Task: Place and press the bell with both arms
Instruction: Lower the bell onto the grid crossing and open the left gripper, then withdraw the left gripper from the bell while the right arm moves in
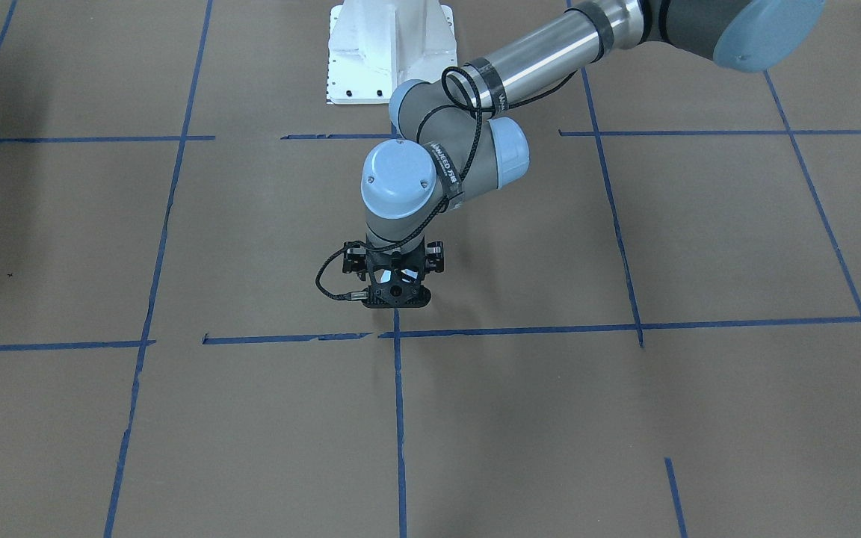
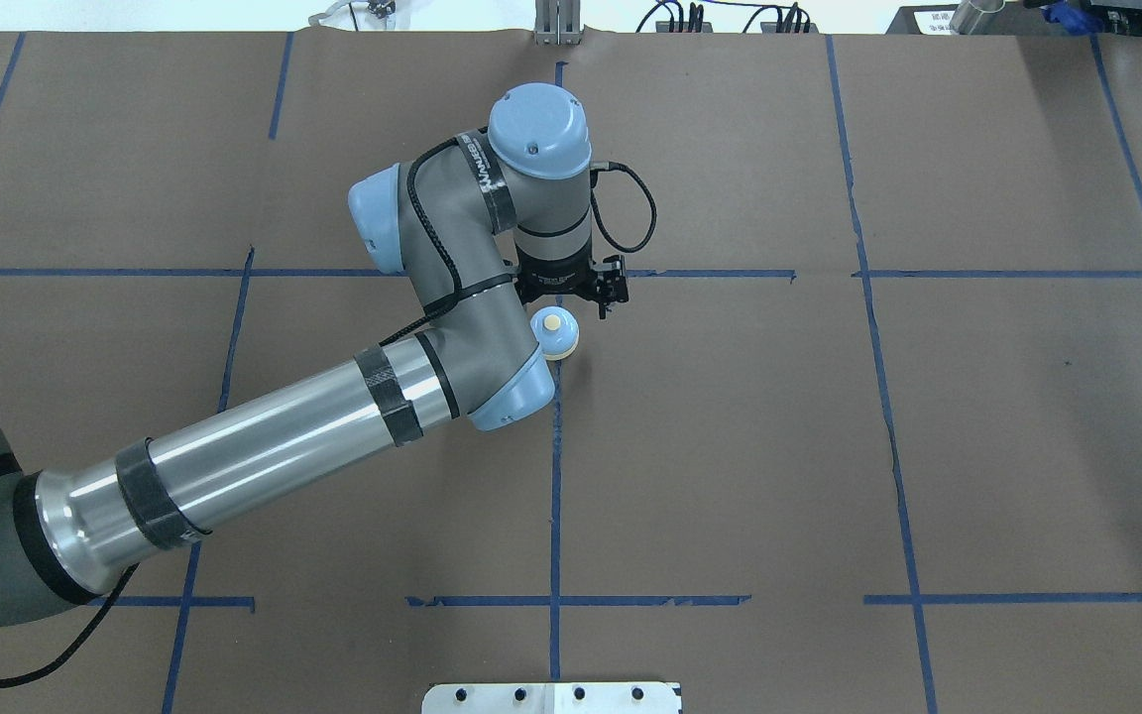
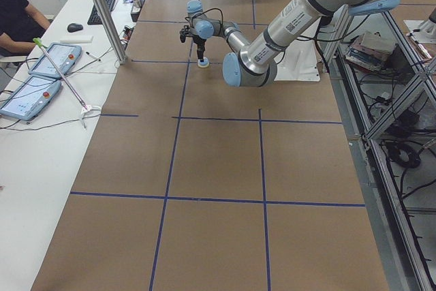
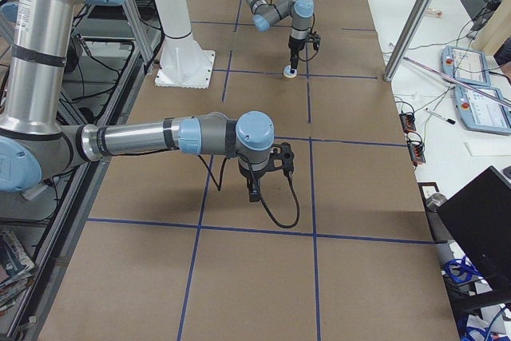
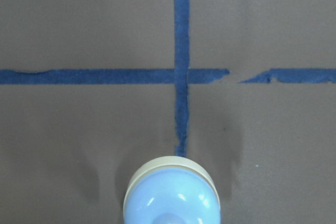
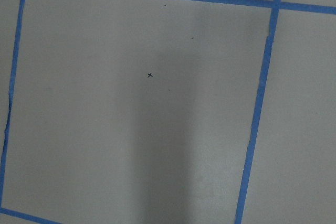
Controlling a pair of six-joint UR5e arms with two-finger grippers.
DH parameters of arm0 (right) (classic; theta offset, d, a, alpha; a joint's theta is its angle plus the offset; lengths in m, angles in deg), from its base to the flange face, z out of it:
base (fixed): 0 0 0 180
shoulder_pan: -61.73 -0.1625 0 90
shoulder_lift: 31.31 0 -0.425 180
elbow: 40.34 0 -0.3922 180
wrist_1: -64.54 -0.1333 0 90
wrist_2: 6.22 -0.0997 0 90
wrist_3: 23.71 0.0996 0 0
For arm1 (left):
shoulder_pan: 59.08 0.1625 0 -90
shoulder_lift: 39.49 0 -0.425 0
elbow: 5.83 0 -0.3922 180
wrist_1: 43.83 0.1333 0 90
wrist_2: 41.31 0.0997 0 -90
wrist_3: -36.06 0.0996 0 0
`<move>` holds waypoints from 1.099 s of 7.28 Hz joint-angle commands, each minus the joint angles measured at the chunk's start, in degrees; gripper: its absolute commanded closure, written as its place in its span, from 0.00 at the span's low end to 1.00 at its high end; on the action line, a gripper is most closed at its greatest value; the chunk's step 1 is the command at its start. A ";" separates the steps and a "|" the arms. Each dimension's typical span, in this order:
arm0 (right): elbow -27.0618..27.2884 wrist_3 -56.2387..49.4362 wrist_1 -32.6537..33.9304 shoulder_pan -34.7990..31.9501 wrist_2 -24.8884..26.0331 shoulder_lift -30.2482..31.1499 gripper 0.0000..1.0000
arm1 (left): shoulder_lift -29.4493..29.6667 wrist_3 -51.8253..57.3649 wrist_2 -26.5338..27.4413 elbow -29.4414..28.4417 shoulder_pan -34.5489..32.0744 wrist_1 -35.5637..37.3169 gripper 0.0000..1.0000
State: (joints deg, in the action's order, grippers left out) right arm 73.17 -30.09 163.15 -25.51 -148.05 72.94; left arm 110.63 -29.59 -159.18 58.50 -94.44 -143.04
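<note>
The bell (image 2: 555,335), with a light blue dome and cream button, stands on the brown table on a blue tape line just on the robot's side of a tape cross. It also shows in the left wrist view (image 5: 172,195), low at centre. My left gripper (image 2: 563,303) points straight down right over it (image 1: 397,295). Its fingers do not hold the bell, but I cannot tell whether they are open. My right gripper (image 4: 254,191) shows only in the exterior right view, pointing down over bare table far from the bell. Its state cannot be told.
The white bolted pedestal (image 1: 389,52) stands at the robot's edge of the table. Blue tape lines grid the brown paper. A side table with tablets (image 3: 48,59) and a metal post (image 3: 102,11) lies beyond the far edge. A small x mark (image 6: 150,75) lies under my right wrist.
</note>
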 commanded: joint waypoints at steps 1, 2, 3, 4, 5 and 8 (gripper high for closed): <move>1.10 3.27 0.00 0.06 -0.03 -2.10 0.00 | -2.09 -4.02 -0.09 7.35 -3.03 -0.19 0.00; 2.15 8.43 0.00 2.41 -0.03 -4.56 0.00 | -4.98 -4.57 -0.35 12.35 -5.48 -0.11 0.00; 2.59 15.27 -0.09 6.09 0.06 -9.54 0.00 | -12.41 -4.05 -0.44 20.76 -7.25 -0.19 0.00; 3.47 23.95 -0.09 11.17 0.41 -15.51 0.00 | -18.05 -3.70 -2.26 26.06 -9.88 -0.37 0.00; 3.39 36.14 -0.09 17.83 2.85 -23.75 0.00 | -22.46 -1.26 -6.02 29.68 -11.99 -0.37 0.00; 0.25 72.12 0.00 38.68 21.54 -44.78 0.00 | -38.90 13.76 -7.03 42.01 -17.00 -0.11 0.00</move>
State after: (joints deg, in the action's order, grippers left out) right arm 75.42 29.24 163.14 5.27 -133.56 35.85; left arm 77.65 -21.18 -165.84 96.84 -109.30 -143.23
